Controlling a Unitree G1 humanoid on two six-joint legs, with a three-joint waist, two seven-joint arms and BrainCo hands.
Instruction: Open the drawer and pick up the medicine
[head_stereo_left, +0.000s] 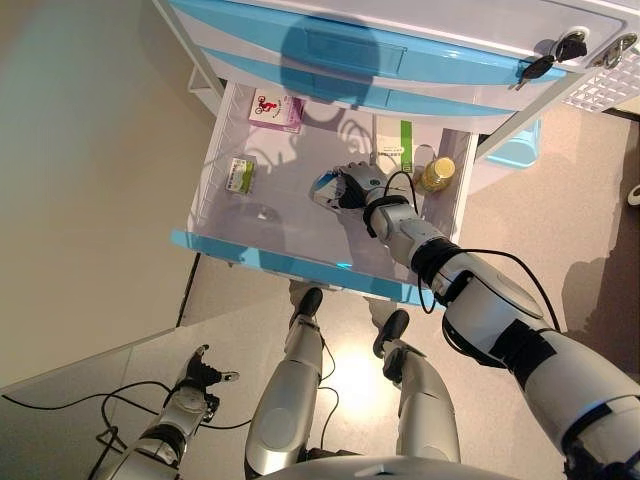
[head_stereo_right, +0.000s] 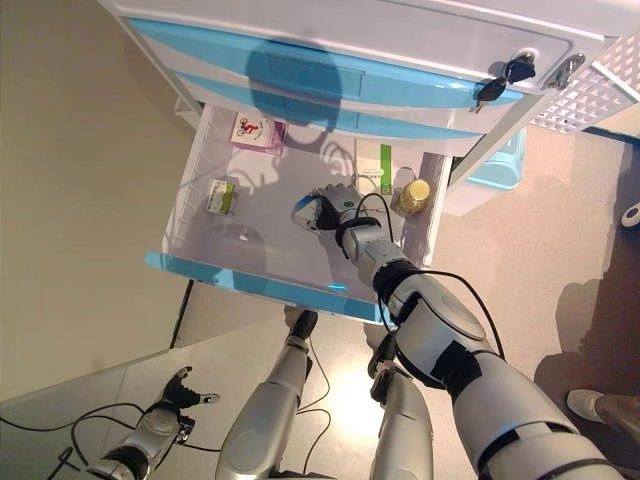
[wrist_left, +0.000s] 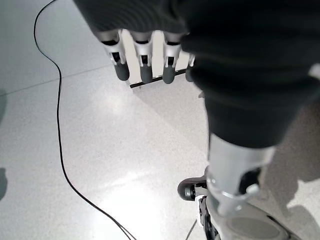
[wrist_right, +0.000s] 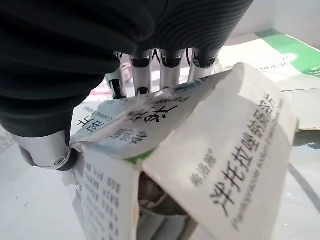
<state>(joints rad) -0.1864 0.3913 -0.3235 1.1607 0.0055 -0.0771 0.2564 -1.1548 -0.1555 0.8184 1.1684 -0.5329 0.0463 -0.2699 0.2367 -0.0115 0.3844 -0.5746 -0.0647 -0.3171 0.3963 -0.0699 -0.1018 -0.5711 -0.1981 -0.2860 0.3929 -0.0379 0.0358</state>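
Note:
The lowest drawer (head_stereo_left: 300, 262) of the white and blue cabinet stands pulled out. My right hand (head_stereo_left: 345, 187) is inside it, near the middle, fingers and thumb curled round a white medicine box (wrist_right: 200, 150) with green and blue print; the box's end flap is crumpled open. The box shows as a blue-white edge (head_stereo_left: 322, 185) at the hand's left. I cannot tell whether it is off the drawer floor. My left hand (head_stereo_left: 200, 375) hangs low by the floor at lower left, fingers (wrist_left: 145, 65) straight, empty.
In the drawer lie a pink box (head_stereo_left: 277, 110) at the back left, a small green box (head_stereo_left: 240, 174) at the left, a green-striped white box (head_stereo_left: 393, 142) and a yellow bottle (head_stereo_left: 437, 174) at the right. Keys (head_stereo_left: 550, 55) hang from the cabinet's top right.

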